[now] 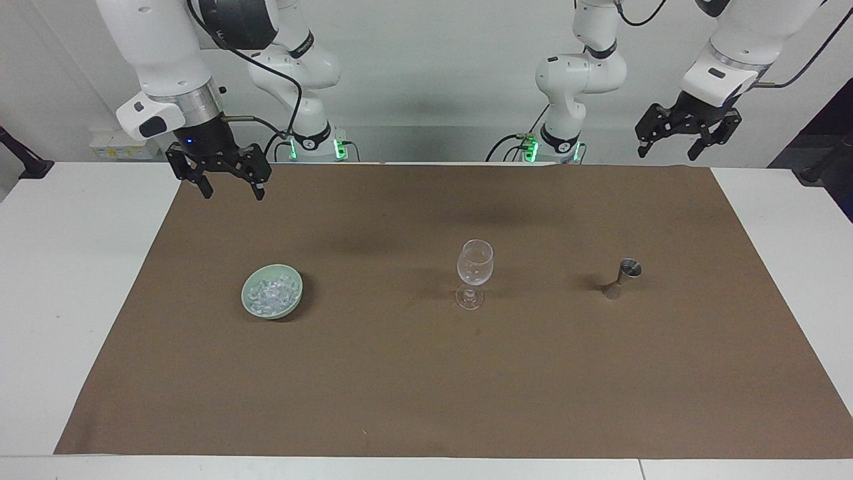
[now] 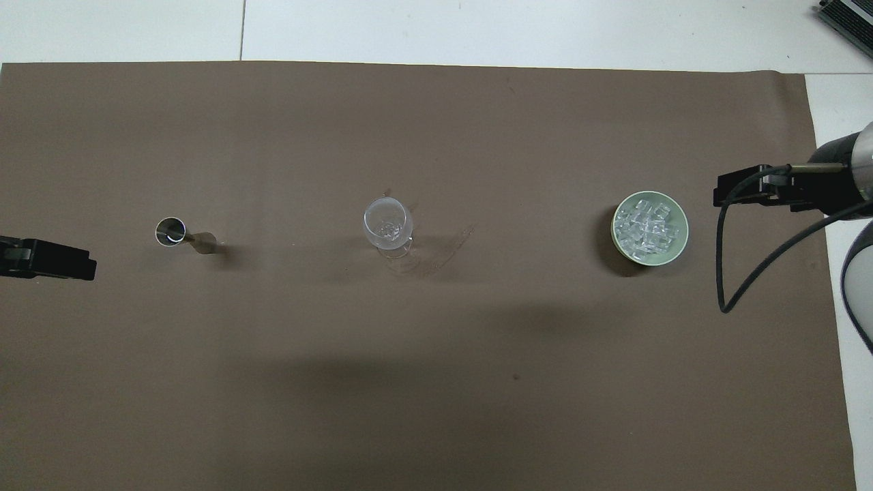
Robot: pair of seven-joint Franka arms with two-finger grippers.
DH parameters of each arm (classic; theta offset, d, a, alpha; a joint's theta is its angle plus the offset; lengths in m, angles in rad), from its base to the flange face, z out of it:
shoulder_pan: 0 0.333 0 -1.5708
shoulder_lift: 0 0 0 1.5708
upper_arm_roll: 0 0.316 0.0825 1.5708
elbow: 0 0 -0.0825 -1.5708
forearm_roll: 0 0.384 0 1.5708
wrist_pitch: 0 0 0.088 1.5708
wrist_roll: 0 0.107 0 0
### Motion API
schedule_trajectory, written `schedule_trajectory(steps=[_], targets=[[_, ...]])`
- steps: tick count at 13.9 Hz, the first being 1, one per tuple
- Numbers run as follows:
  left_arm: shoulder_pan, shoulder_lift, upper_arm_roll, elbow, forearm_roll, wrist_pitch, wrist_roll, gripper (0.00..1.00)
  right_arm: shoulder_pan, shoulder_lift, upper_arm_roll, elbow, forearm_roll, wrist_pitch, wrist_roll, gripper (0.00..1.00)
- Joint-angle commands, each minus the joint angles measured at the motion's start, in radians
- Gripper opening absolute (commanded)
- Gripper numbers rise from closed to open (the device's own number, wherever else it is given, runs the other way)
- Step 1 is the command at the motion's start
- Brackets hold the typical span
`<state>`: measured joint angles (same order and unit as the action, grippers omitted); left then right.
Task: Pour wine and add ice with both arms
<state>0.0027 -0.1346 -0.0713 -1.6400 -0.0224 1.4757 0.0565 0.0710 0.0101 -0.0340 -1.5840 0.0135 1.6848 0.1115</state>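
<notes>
A clear wine glass (image 1: 474,264) (image 2: 387,225) stands upright mid-mat and looks empty. Toward the right arm's end sits a pale green dish (image 1: 244,297) (image 2: 684,230) heaped with ice (image 1: 272,291) (image 2: 646,225). Toward the left arm's end stands a small metal jigger (image 1: 624,276) (image 2: 172,232). Wine itself is out of view, and what the jigger holds I cannot tell. My right gripper (image 1: 230,189) (image 2: 745,188) hangs open and empty above the mat's end nearest the dish. My left gripper (image 1: 668,152) (image 2: 67,262) hangs open and empty, raised near its own end of the table.
A brown mat (image 1: 426,387) covers most of the white table (image 1: 80,280). A black cable (image 2: 740,273) loops off the right wrist beside the dish. Both arms wait raised, apart from every object.
</notes>
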Motion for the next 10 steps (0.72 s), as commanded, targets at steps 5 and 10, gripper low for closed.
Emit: schedule_trajectory(steps=[5,10], targets=[[-0.006,-0.003,0.011,0.002,-0.01,0.024,0.005,1.0,-0.008,-0.01,0.005,-0.011,0.006,-0.001,0.011,1.0],[-0.02,-0.005,0.005,-0.001,-0.02,0.026,0.031,1.0,-0.008,-0.01,0.005,-0.011,0.006,-0.001,0.011,1.0]])
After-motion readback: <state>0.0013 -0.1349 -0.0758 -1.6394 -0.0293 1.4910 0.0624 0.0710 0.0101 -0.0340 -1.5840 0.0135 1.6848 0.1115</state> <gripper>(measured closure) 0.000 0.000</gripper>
